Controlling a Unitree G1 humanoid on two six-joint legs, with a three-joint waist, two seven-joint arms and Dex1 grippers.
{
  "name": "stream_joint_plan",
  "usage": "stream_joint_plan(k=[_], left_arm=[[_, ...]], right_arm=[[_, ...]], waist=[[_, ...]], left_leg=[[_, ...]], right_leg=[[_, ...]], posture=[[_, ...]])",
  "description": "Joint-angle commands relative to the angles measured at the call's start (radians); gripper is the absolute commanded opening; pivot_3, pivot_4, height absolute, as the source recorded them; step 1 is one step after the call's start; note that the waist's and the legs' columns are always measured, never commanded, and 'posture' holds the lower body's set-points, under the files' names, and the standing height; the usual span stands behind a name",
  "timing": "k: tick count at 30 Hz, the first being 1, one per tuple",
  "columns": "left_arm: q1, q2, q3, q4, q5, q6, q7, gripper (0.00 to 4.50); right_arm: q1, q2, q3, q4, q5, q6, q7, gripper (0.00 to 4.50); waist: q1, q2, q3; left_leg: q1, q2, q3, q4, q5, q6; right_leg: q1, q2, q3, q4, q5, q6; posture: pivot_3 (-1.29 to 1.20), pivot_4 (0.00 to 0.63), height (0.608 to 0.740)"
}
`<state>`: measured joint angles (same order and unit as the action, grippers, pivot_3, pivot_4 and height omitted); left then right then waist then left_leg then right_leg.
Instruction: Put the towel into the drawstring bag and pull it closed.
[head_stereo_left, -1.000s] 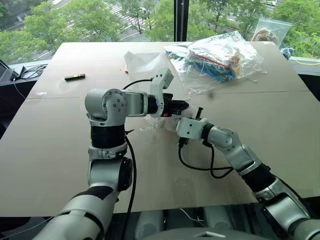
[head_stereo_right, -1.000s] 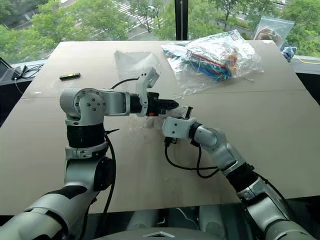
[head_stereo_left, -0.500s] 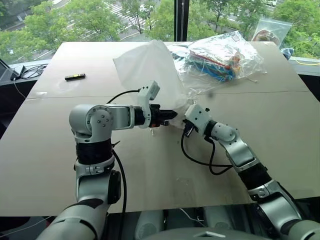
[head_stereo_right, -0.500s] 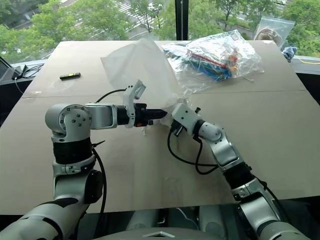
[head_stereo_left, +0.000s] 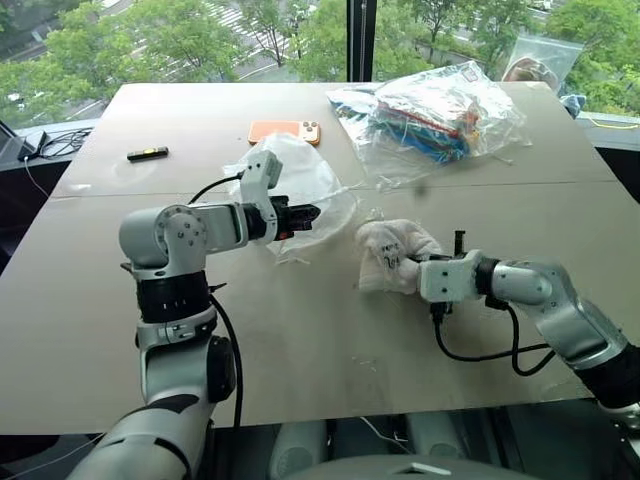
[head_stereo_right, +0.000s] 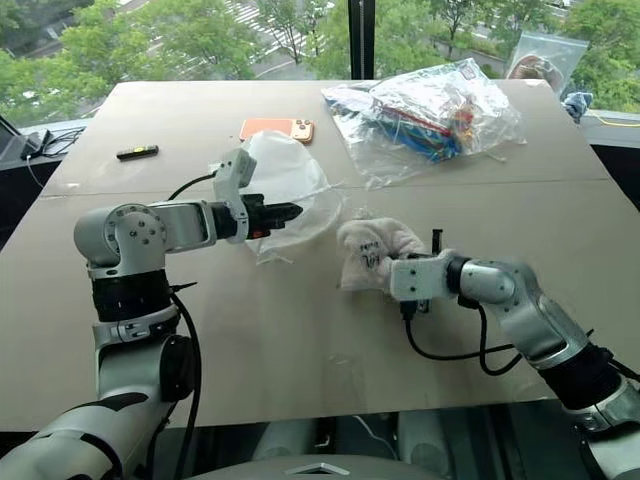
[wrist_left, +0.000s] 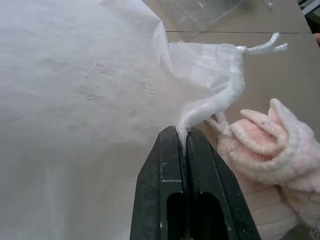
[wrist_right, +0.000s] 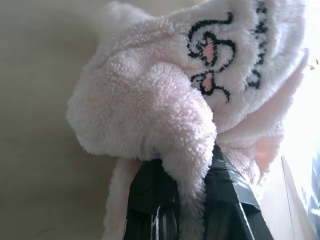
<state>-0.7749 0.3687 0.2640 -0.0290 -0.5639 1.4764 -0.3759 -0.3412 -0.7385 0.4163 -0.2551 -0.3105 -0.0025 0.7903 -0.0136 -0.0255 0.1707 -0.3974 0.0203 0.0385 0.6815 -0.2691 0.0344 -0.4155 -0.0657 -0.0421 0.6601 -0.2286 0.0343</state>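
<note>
Gripping the towel (head_stereo_left: 392, 256), the right gripper (head_stereo_left: 412, 276) sits nearest, jaws clenched on a fold of the fluffy cloth, forearm lying low and level across the table (head_stereo_left: 300, 340), pointing toward the robot's left. Towel bunched on the board, apart from the bag. Further out, the left gripper (head_stereo_left: 308, 213) is pinched tight on the gathered mouth fabric of the drawstring bag (head_stereo_left: 300, 185), forearm reaching level toward the right, wrist raised off the surface so the bag hangs from it. Risks, as judged: mouth held by one pinched edge looks collapsed, so the towel may jam against closed fabric; thin material could slip from the jaws. Beyond: orange phone (head_stereo_left: 285, 131), clear plastic bag (head_stereo_left: 440, 110).
</note>
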Motion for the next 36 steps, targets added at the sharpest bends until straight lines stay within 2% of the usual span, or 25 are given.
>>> stream_joint_plan(k=[1, 4, 6, 7, 8, 9, 10, 11, 13, 17, 21, 25, 28, 33, 36], left_arm=[[0.013, 0.019, -0.031, -0.060, -0.018, -0.029, -0.026, 0.00], [0.022, 0.027, -0.042, -0.063, -0.021, -0.030, -0.034, 0.00], [0.026, 0.031, -0.048, -0.066, -0.023, -0.033, -0.039, 0.00], [0.027, 0.031, -0.051, -0.067, -0.023, -0.034, -0.039, 0.00], [0.028, 0.033, -0.055, -0.068, -0.022, -0.037, -0.040, 0.00], [0.029, 0.034, -0.058, -0.071, -0.022, -0.038, -0.041, 0.00], [0.029, 0.034, -0.059, -0.073, -0.022, -0.038, -0.041, 0.00], [0.029, 0.033, -0.058, -0.075, -0.024, -0.038, -0.041, 0.00], [0.032, 0.033, -0.058, -0.080, -0.025, -0.037, -0.041, 0.00], [0.038, 0.027, -0.056, -0.091, -0.029, -0.036, -0.039, 0.00], [0.048, 0.018, -0.057, -0.105, -0.032, -0.037, -0.035, 0.00], [0.057, 0.012, -0.062, -0.124, -0.035, -0.037, -0.034, 0.00], [0.061, 0.005, -0.059, -0.146, -0.040, -0.029, -0.030, 0.00], [0.071, -0.013, -0.043, -0.169, -0.046, -0.018, -0.016, 0.00], [0.074, -0.021, -0.038, -0.174, -0.047, -0.016, -0.007, 0.00]], right_arm=[[0.059, 0.019, -0.020, -0.115, 0.084, 0.097, 0.065, 0.44], [0.101, 0.008, -0.093, -0.224, 0.210, 0.222, 0.133, 1.71], [0.114, 0.022, -0.154, -0.293, 0.299, 0.325, 0.140, 2.69], [0.118, 0.018, -0.188, -0.339, 0.353, 0.390, 0.153, 3.35], [0.120, 0.017, -0.225, -0.384, 0.414, 0.460, 0.160, 3.47], [0.115, 0.030, -0.278, -0.432, 0.498, 0.555, 0.153, 4.03], [0.113, 0.031, -0.324, -0.475, 0.570, 0.642, 0.149, 4.34], [0.111, 0.043, -0.377, -0.508, 0.649, 0.733, 0.133, 4.44], [0.096, 0.080, -0.467, -0.530, 0.776, 0.911, 0.079, 4.44], [0.065, 0.173, -0.544, -0.426, 0.823, 1.187, -0.093, 4.44], [0.020, 0.258, -0.535, -0.276, 0.821, 1.286, -0.192, 4.44], [-0.034, 0.316, -0.472, -0.147, 0.796, 1.310, -0.258, 4.44], [-0.021, 0.268, -0.352, -0.087, 0.738, 1.249, -0.261, 4.44], [-0.019, 0.277, -0.215, -0.064, 0.748, 1.217, -0.221, 4.44], [-0.015, 0.234, -0.086, -0.045, 0.674, 1.108, -0.188, 3.71]], waist=[[0.002, 0.000, 0.000], [0.004, 0.000, 0.000], [0.004, 0.000, 0.000], [0.004, 0.000, 0.000], [0.005, 0.000, 0.000], [0.007, 0.000, 0.000], [0.008, -0.001, 0.000], [0.010, -0.001, 0.000], [0.011, -0.001, 0.001], [0.013, -0.001, 0.000], [0.015, -0.001, 0.001], [0.010, 0.000, 0.001], [0.007, -0.002, 0.000], [-0.003, -0.005, -0.002], [-0.009, -0.006, -0.003]], left_leg=[[0.000, 0.000, 0.000, 0.000, 0.000, 0.000], [0.000, 0.000, 0.000, 0.000, 0.000, 0.000], [0.000, 0.000, 0.000, 0.001, 0.000, 0.000], [0.000, 0.000, 0.000, 0.001, 0.000, 0.000], [0.000, 0.000, -0.001, 0.001, 0.000, 0.000], [0.000, 0.000, -0.001, 0.001, 0.000, 0.000], [0.000, 0.000, -0.001, 0.001, 0.000, 0.000], [0.000, 0.000, -0.002, 0.001, 0.000, 0.000], [0.000, 0.000, -0.003, 0.001, 0.000, 0.000], [0.000, 0.000, -0.003, 0.001, -0.002, 0.004], [-0.001, -0.001, -0.003, 0.001, -0.002, 0.004], [-0.001, -0.001, -0.003, 0.001, -0.002, 0.004], [-0.001, -0.002, -0.003, 0.001, -0.003, 0.005], [0.001, -0.001, -0.003, 0.001, -0.003, 0.006], [0.003, 0.001, -0.002, 0.001, -0.003, 0.005]], right_leg=[[0.000, 0.000, 0.000, 0.000, 0.000, 0.000], [0.001, -0.001, 0.000, 0.000, 0.000, 0.000], [0.001, -0.001, -0.001, 0.000, 0.000, 0.000], [0.001, -0.001, -0.001, 0.000, 0.000, 0.000], [0.001, -0.001, -0.001, 0.000, 0.000, 0.000], [0.001, -0.001, -0.001, 0.000, 0.000, 0.000], [0.001, -0.001, -0.001, 0.000, 0.000, 0.000], [0.001, -0.001, -0.002, 0.000, 0.000, 0.000], [0.001, -0.002, -0.002, 0.000, 0.000, 0.000], [0.002, -0.005, -0.003, 0.000, 0.000, 0.000], [0.001, -0.004, -0.003, 0.000, 0.000, -0.001], [0.001, -0.003, -0.002, 0.000, 0.000, -0.001], [0.001, -0.002, -0.002, 0.000, 0.000, -0.001], [0.002, -0.001, -0.001, 0.000, 0.000, 0.000], [0.002, 0.002, 0.000, 0.000, 0.000, 0.000]], posture=[[0.00, 0.150, 0.740], [0.00, 0.150, 0.740], [0.00, 0.150, 0.740], [0.00, 0.150, 0.740], [0.00, 0.150, 0.740], [0.00, 0.150, 0.740], [0.00, 0.150, 0.740], [0.00, 0.150, 0.740], [0.00, 0.150, 0.740], [0.00, 0.150, 0.740], [0.00, 0.150, 0.740], [0.00, 0.150, 0.740], [0.00, 0.150, 0.740], [0.00, 0.150, 0.740], [0.00, 0.150, 0.740]])
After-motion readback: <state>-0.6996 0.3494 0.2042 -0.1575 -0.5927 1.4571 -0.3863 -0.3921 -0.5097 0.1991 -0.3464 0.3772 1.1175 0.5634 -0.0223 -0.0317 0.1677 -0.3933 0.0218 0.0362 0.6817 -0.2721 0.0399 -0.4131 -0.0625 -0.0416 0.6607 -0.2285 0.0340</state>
